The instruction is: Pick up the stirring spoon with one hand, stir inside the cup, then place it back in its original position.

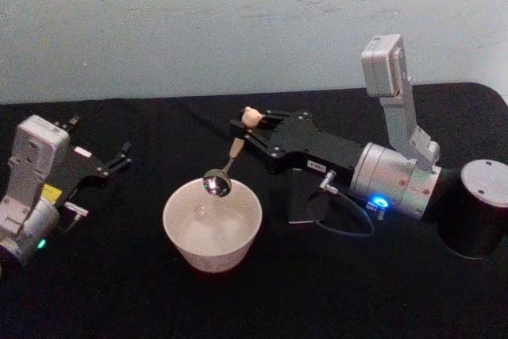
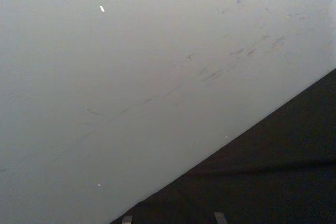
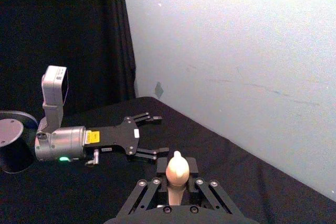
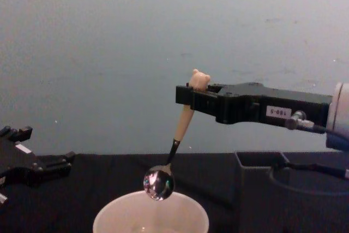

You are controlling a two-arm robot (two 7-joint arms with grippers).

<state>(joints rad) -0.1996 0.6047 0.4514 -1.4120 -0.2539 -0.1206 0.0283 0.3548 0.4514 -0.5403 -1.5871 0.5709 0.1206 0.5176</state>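
Aloft, stirring spoon (image 4: 180,132) in right claw (image 4: 187,95), above cup (image 4: 104,217)

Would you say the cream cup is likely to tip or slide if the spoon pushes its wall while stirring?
The cup looks wide and squat, so it probably slides rather than tips. Its thin rim suggests it is light; the black cloth may add grip.

No legible text; white label (image 4: 276,111) on the right hand (image 4: 188,95) too blurred.
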